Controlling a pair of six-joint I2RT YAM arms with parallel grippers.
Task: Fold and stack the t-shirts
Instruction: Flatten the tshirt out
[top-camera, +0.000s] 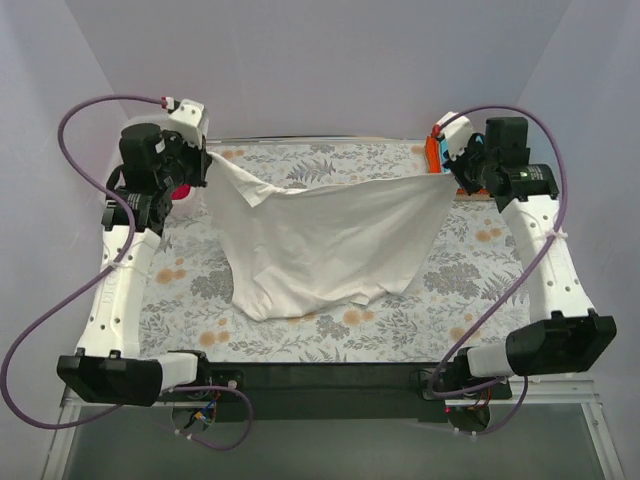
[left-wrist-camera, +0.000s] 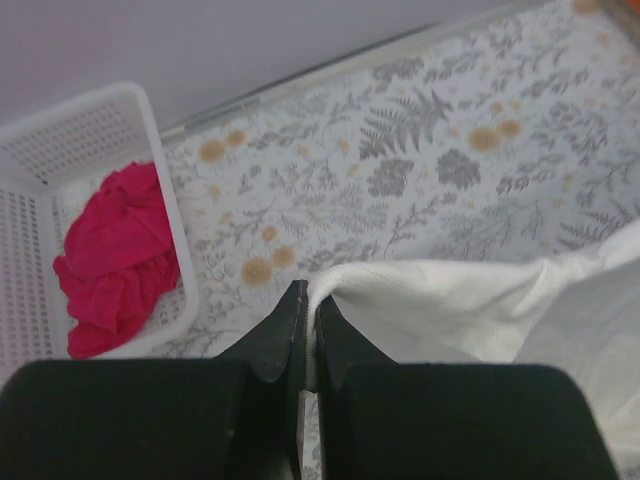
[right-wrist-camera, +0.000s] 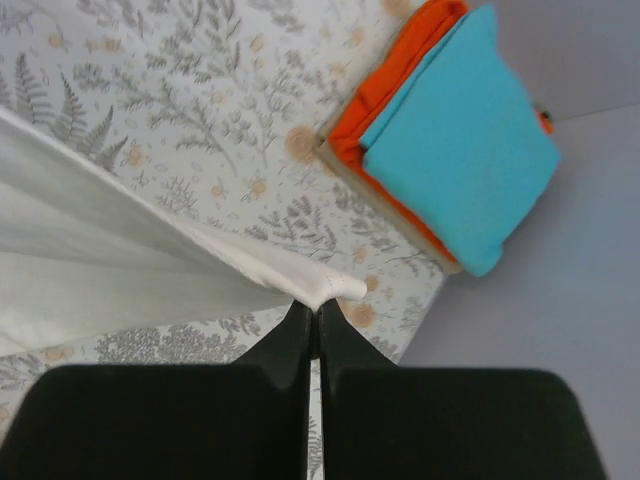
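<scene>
Extended toward the table's far corners, with left gripper and right gripper both pinched shut on opposite edges of the off-white t-shirt, holding it stretched and sagging between, lower part draped onto the floral table covering.

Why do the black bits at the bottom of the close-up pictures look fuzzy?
Left wrist view: the left gripper sits right by the lens, probably too close to focus; the magenta t-shirt beyond is clearer. Right wrist view: same with the right gripper; the teal t-shirt looks crisp. Top external view: evenly lit, nothing fuzzy.
</scene>
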